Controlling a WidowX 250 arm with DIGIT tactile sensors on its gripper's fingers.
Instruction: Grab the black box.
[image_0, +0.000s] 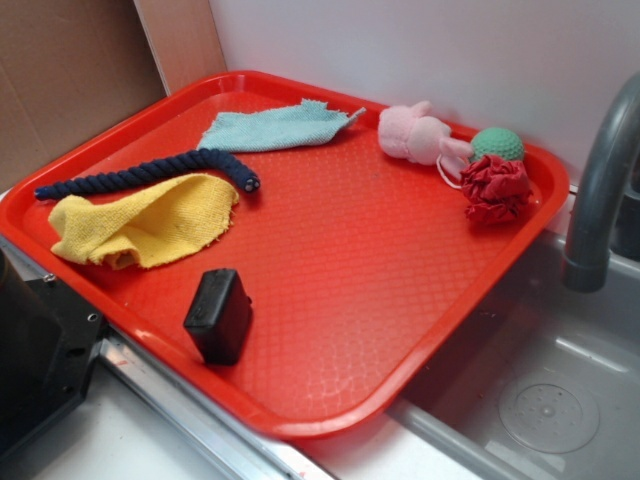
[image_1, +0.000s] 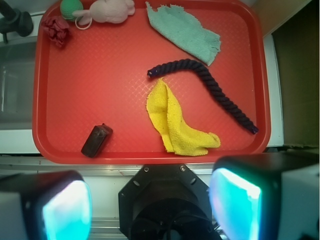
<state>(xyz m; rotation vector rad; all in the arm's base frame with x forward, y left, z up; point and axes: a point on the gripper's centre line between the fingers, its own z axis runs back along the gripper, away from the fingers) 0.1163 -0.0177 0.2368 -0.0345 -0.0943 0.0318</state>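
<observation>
- A red plastic tray sits on a counter beside a metal sink, with a grey faucet at its right.
- The black box lies flat on the near part of the tray, close to the near rim, apart from everything else; in the wrist view it shows at the lower left of the tray.
- A crumpled yellow cloth lies to the far left of the box, with a dark blue rope running along its far edge and touching it.
- A pale teal cloth lies flat near the far rim.
- At the far right corner a pink plush toy, a green ball and a red scrunched fabric piece are bunched together.
- The gripper hangs above the counter off the tray's near edge, its two fingers spread wide apart with nothing between them.
</observation>
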